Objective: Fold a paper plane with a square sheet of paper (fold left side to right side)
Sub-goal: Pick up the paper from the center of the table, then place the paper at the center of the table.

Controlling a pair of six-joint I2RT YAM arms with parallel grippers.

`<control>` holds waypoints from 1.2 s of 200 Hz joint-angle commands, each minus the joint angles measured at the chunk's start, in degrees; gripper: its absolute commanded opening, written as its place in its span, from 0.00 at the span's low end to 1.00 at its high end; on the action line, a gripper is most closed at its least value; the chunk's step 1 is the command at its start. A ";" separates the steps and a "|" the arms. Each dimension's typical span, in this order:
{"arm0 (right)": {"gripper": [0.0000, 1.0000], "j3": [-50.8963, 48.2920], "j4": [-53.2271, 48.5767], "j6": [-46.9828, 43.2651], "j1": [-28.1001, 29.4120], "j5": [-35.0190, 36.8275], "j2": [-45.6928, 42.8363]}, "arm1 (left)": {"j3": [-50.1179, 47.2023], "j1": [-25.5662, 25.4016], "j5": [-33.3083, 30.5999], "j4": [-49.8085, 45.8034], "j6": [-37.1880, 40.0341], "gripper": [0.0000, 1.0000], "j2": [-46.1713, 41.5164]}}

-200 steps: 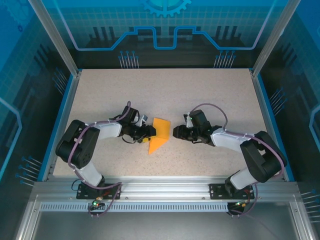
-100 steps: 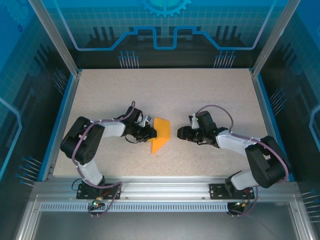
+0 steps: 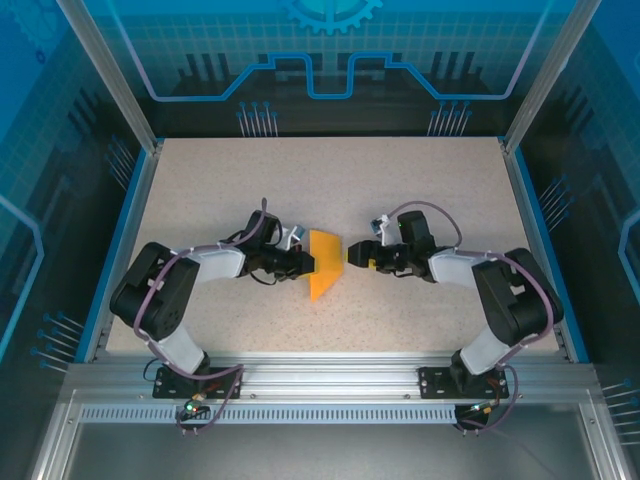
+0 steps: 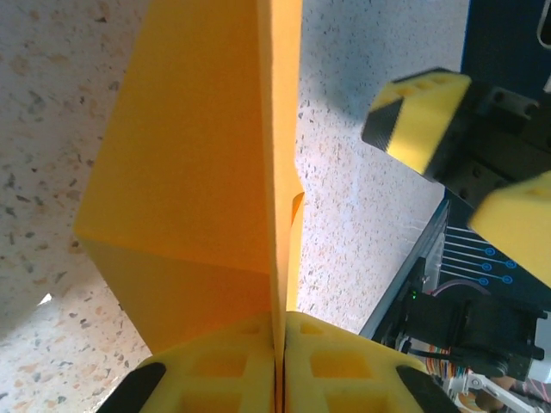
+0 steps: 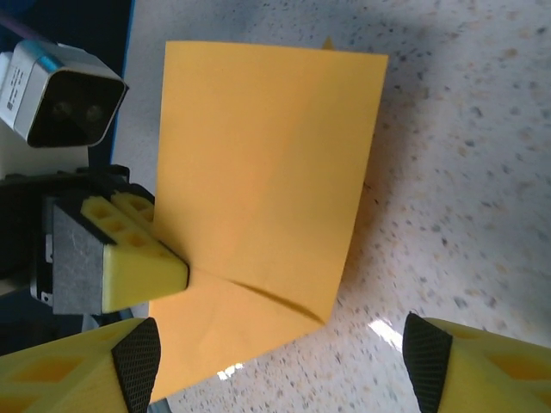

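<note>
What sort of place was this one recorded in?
Probably a purpose-built robot demo or lab cell: a speckled tabletop fenced by aluminium posts, blue backdrop panels printed with gear and circuit graphics, and a left arm and right arm bolted to the near rail, an orange paper sheet between them.

Folded orange paper (image 5: 267, 163) pinched by left claw (image 5: 165, 262); right claw (image 5: 280, 366) agape.

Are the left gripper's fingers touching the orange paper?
Touching. In the left wrist view, the left gripper has its fingers closed on the orange paper, with the paper's edge pinched between them.
</note>
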 commanded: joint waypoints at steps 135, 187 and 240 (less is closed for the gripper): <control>0.62 3.66 22.18 9.24 0.18 -13.08 10.21 | -2.27 -1.00 5.81 2.11 0.30 0.11 -8.18; 0.45 3.60 18.91 7.58 -0.21 -12.76 7.82 | -2.18 -1.25 5.73 2.55 0.49 0.11 -6.63; 0.33 2.54 13.74 4.87 -1.80 -11.99 3.60 | -2.45 -1.43 5.60 3.71 0.57 0.11 -4.31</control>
